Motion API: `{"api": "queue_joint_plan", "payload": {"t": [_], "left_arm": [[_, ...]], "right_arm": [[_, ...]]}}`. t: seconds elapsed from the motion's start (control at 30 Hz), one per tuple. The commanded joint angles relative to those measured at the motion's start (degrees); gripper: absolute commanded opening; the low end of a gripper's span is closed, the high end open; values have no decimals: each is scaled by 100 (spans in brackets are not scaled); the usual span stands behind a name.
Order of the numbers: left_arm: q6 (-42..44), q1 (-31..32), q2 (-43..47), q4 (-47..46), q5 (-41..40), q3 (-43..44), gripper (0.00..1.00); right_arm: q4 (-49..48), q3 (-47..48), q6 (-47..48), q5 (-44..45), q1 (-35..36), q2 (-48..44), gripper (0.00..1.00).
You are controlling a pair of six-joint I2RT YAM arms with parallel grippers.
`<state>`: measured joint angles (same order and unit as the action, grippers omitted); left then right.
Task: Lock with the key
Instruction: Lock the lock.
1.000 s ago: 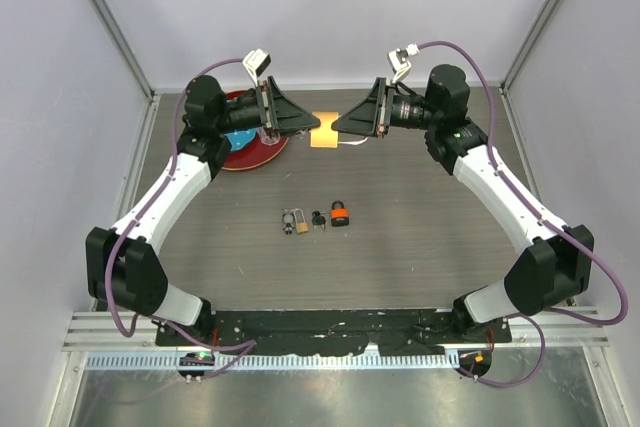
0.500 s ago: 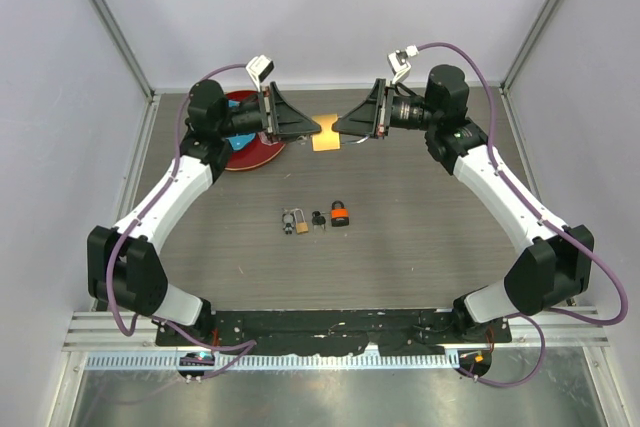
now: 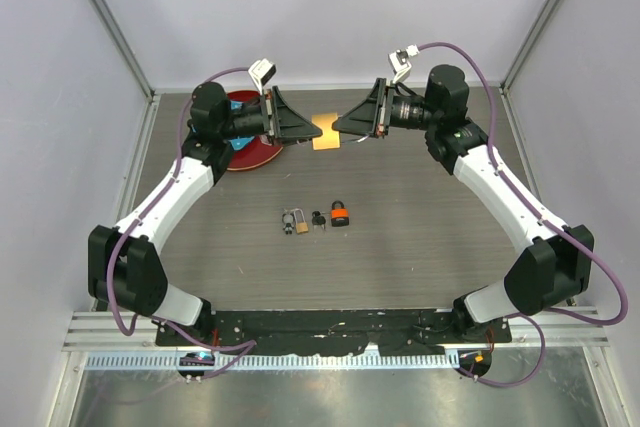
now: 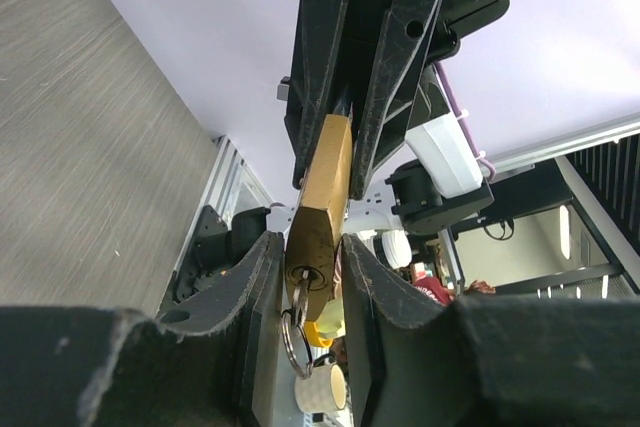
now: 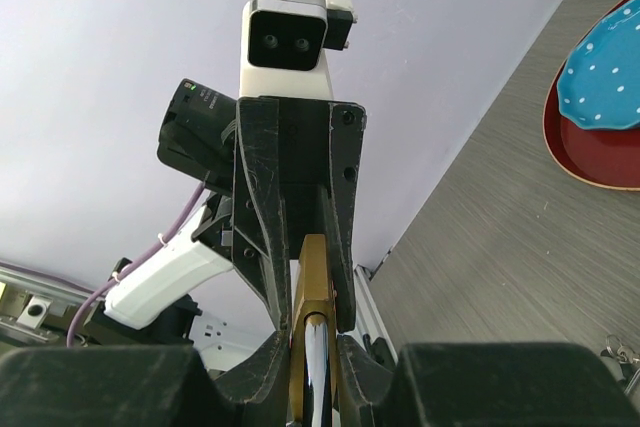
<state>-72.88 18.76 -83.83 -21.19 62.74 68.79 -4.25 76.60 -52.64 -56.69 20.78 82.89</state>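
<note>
Left gripper [image 3: 318, 129] has edged right toward the right gripper [image 3: 336, 127] at upper centre, jaws narrowing around the keyed end of the brass padlock [image 4: 322, 197], firm contact not discernible, while the right gripper clamps its other end; best to pinch the key [image 4: 297, 297] squarely before twisting.

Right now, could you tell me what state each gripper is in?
Left gripper: around the padlock; whether it grips cannot be told.
Right gripper: closed on the padlock.

Dark wood-grain table [image 3: 420, 247], red plate [image 3: 245, 157] far-left, brass padlock between grippers, small padlock [image 3: 296, 221], keys [image 3: 319, 218] centre
</note>
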Motion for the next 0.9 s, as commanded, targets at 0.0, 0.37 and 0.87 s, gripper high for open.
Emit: {"api": "queue_joint_plan", "payload": {"t": [0.0,0.37,0.87], "left_arm": [[81,75,148,-175,19,99,32],[11,198,60,-351,-34,222,32],[266,180,174,-325,-447,134,42]], "right_arm": [[-498,321,-71,0,-30,-230,2],[-559,180,-106,0,-30,-300,2],[-629,83,-176,-88,-30,-432,2]]}}
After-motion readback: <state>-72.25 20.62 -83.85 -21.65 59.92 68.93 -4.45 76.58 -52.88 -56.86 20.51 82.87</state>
